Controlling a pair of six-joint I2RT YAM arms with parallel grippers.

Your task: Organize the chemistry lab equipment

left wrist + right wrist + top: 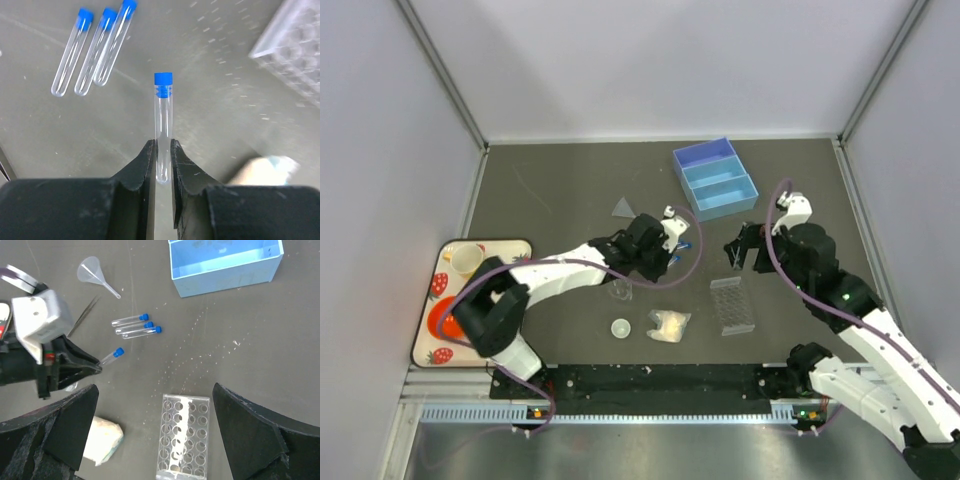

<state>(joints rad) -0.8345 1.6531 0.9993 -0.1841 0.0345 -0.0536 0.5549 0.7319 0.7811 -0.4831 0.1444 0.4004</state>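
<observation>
My left gripper (163, 150) is shut on the round bottom end of a clear blue-capped tube (163, 120), which points forward above the table. It also shows in the top view (672, 250) and in the right wrist view (95, 365). Three more blue-capped tubes (92, 50) lie side by side on the mat, also in the right wrist view (135, 325). The clear tube rack (733, 305) stands empty below my right gripper (156, 430), which is open and hovers above it. A tiny flask (621, 290), a white dish (620, 327) and a pale packet (669, 325) sit in front of the left arm.
A blue three-compartment bin (715, 177) stands at the back right. A clear funnel (92, 270) and tweezers (82, 317) lie behind the tubes. A strawberry-print tray (430, 355) with a yellow cup (465, 260) and an orange bowl (445, 322) sits at the left edge.
</observation>
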